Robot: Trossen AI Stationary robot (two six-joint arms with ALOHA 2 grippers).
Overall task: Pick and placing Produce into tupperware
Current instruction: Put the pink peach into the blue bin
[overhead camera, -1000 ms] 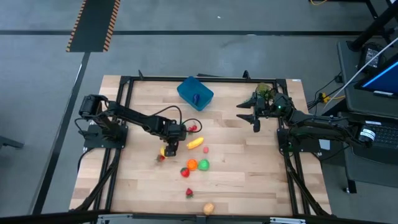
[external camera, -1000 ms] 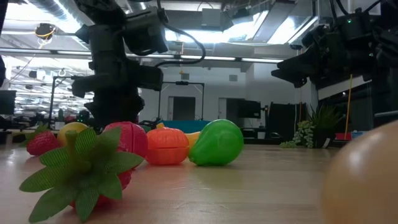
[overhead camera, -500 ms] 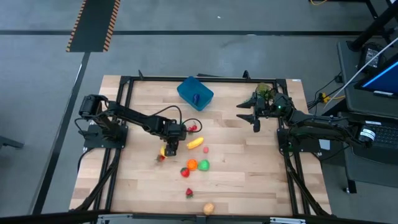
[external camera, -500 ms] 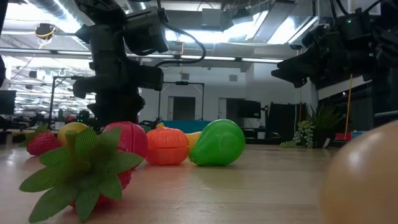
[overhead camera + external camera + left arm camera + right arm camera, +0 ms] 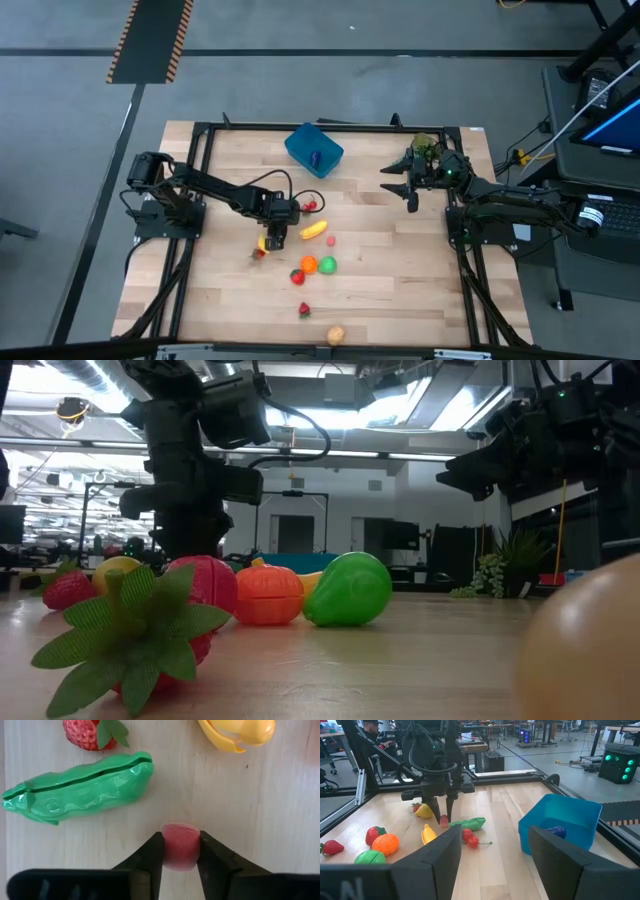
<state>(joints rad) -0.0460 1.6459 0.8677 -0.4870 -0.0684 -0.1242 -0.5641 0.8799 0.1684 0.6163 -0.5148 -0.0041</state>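
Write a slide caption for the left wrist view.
Left tool shut on small pink toy piece beside glossy green plastic pea pod.

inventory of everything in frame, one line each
tupperware: 1, blue, far middle of table
dark piece: 1, dark blue, inside tupperware
pea pod: 1, green, beside left pincer
yellow pieces: 2, yellow, mid-table
orange piece: 1, orange, mid-table
green piece: 1, green, next to orange piece
loose red pieces: about 5, red, scattered mid-table
tan piece: 1, tan, near edge
plant sprig: 1, green, by right arm
left pincer: 1, dark, mid-table, shut on small pink-red piece
right pincer: 1, dark, right side of table, open
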